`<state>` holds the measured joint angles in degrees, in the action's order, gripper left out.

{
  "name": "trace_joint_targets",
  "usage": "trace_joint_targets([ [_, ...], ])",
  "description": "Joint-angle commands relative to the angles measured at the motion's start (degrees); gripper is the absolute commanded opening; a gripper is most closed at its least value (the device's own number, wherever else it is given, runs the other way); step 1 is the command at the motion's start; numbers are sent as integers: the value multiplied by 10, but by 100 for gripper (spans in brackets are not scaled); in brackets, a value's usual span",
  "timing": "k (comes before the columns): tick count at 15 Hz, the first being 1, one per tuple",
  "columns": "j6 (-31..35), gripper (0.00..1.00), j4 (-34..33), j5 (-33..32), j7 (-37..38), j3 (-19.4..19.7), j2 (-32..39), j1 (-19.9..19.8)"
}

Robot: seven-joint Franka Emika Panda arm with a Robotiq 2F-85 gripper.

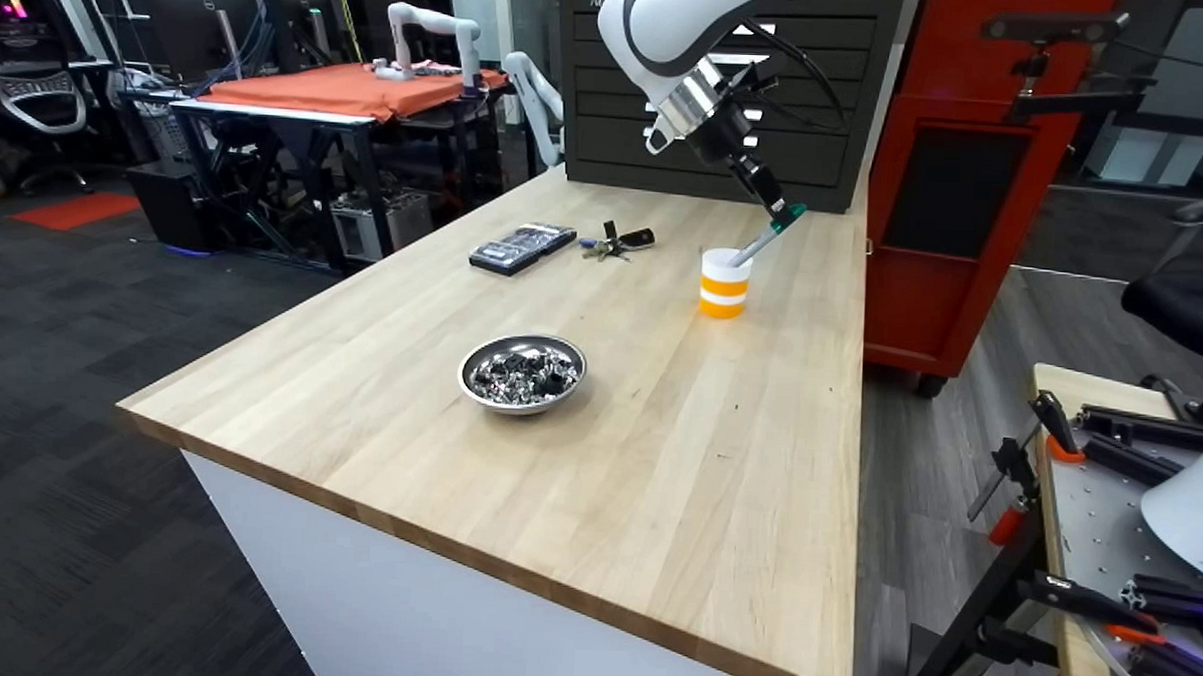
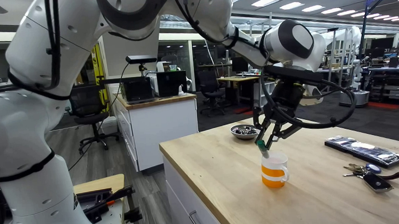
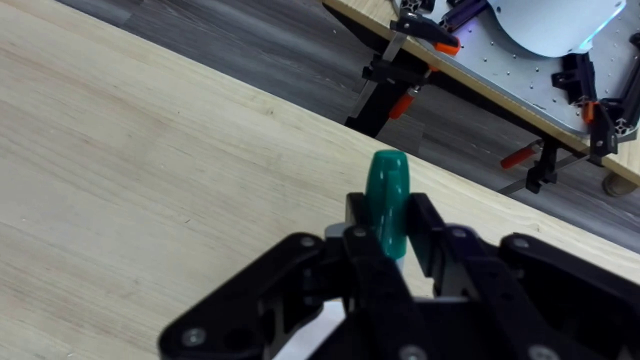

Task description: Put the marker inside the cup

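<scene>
The marker has a green cap and a pale grey body, seen in both exterior views (image 1: 760,245) (image 2: 262,149). My gripper (image 1: 778,210) (image 2: 265,142) is shut on the cap, which sticks out past the fingertips in the wrist view (image 3: 389,200). The marker is tilted and its lower end points down at the cup's opening. I cannot tell how far the end is inside the rim. The cup (image 1: 723,287) (image 2: 273,173) is orange and white with a white handle and stands upright on the table. In the wrist view the gripper hides most of the cup.
A metal bowl (image 1: 521,410) (image 2: 244,137) with dark and shiny bits stands on the wooden table (image 1: 657,470). A flat black device (image 1: 523,248) (image 2: 364,151) and keys (image 1: 617,242) (image 2: 377,180) lie farther off. A dark drawer cabinet (image 1: 709,132) stands at the table's end.
</scene>
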<state>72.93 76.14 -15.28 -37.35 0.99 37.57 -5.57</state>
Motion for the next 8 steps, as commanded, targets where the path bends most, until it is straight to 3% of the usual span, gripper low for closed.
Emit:
trace_joint_targets([
  [1,-29,51,-40,-15,-22,-8,26,-3],
  [8,-10,95,-48,-17,-23,-10,15,-2],
])
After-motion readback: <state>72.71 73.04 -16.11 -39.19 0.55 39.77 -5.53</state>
